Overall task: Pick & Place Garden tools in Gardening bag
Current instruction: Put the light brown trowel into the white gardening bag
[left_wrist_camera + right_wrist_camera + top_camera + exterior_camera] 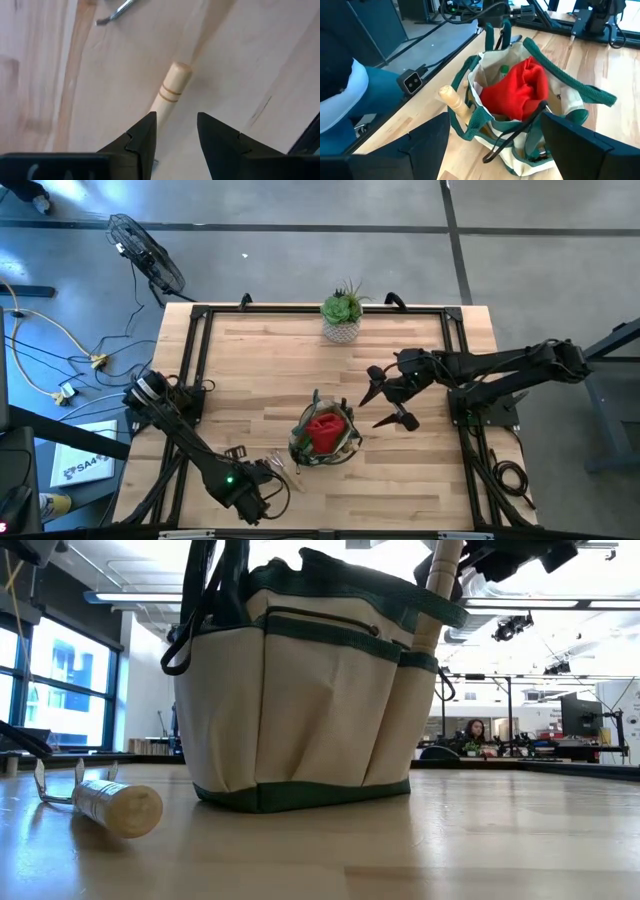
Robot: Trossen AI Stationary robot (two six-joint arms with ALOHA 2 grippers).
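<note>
The tan gardening bag with green trim (325, 438) stands upright on its base at the table's middle, near the front edge. It holds a red item (520, 92) and a green item (504, 70). A wooden handle (452, 100) sticks up from an outer pocket. A wooden-handled tool (110, 805) lies flat on the table left of the bag. My left gripper (176, 132) is open just above this tool's handle (172, 90), one finger on either side. My right gripper (385, 405) is open wide and empty, above and to the right of the bag.
A green succulent in a white pot (342, 315) stands at the table's far edge. A black frame (195, 360) runs along the table's sides. Bare wood lies between the pot and the bag. A person (475, 732) sits far off in the room behind the table.
</note>
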